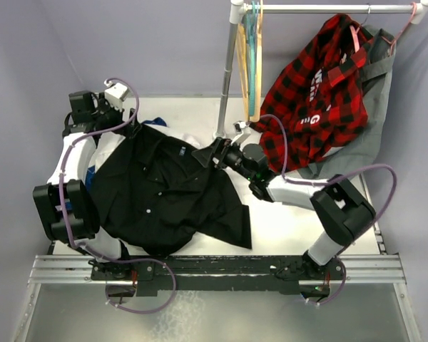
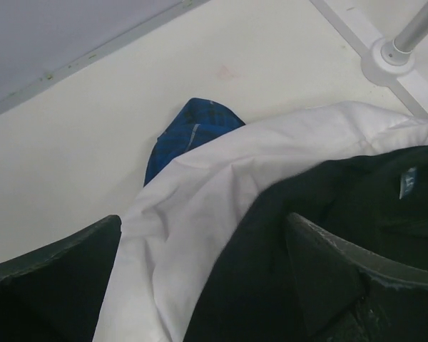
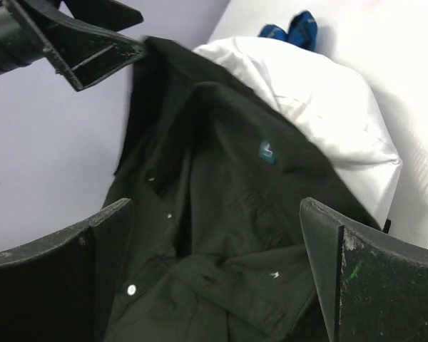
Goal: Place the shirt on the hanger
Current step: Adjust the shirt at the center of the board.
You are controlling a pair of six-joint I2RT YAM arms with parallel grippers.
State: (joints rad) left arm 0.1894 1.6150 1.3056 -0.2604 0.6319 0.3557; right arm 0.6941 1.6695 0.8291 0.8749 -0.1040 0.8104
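Note:
The black shirt (image 1: 164, 192) lies spread on the table, with its collar toward the back and small white buttons showing (image 3: 221, 235). My left gripper (image 1: 130, 130) is open at the shirt's back left edge. In the left wrist view (image 2: 207, 285) its jaws straddle black cloth (image 2: 342, 206) and a white shirt (image 2: 221, 185). My right gripper (image 1: 204, 155) is open at the shirt's back right, and its jaws (image 3: 214, 285) hang wide over the collar area, holding nothing. Hangers (image 1: 248, 60) hang edge-on on the rail. A tan-yellow edge and a teal edge show, and the tan-yellow one is the wood-coloured one.
A white shirt (image 1: 188, 140) and a blue cloth (image 2: 192, 132) lie under the black shirt's back edge. The rack pole (image 1: 228, 71) stands at the back centre on a white foot (image 2: 389, 60). A red plaid shirt (image 1: 314, 100) and a grey garment (image 1: 374, 107) hang at the right.

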